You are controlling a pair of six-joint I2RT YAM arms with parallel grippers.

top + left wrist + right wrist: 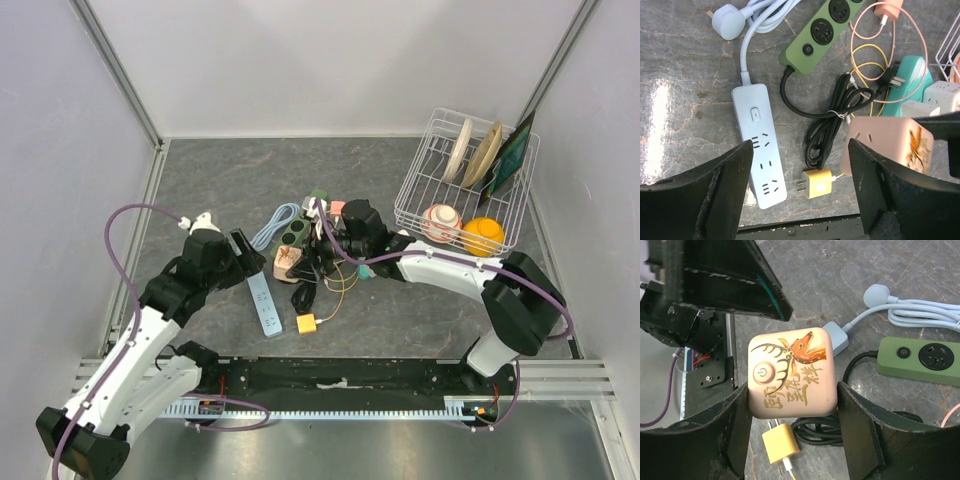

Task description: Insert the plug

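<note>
My right gripper (pixel 792 391) is shut on a pink cube socket (pixel 790 372) with a deer drawing and a power button, holding it above the table; the cube also shows in the top view (pixel 287 260) and the left wrist view (pixel 887 145). A yellow plug (pixel 817 183) with two prongs lies on the table just below the cube, seen too in the right wrist view (pixel 780 442) and the top view (pixel 304 323). My left gripper (pixel 800 167) is open and empty, above a pale blue power strip (pixel 760 142).
A green power strip (pixel 825 30) with a coiled black cable (pixel 835 125) lies behind. A teal adapter (pixel 910 75), white cubes (pixel 945 95) and thin pink and yellow cables lie to the right. A wire dish rack (pixel 415 195) stands at the back right.
</note>
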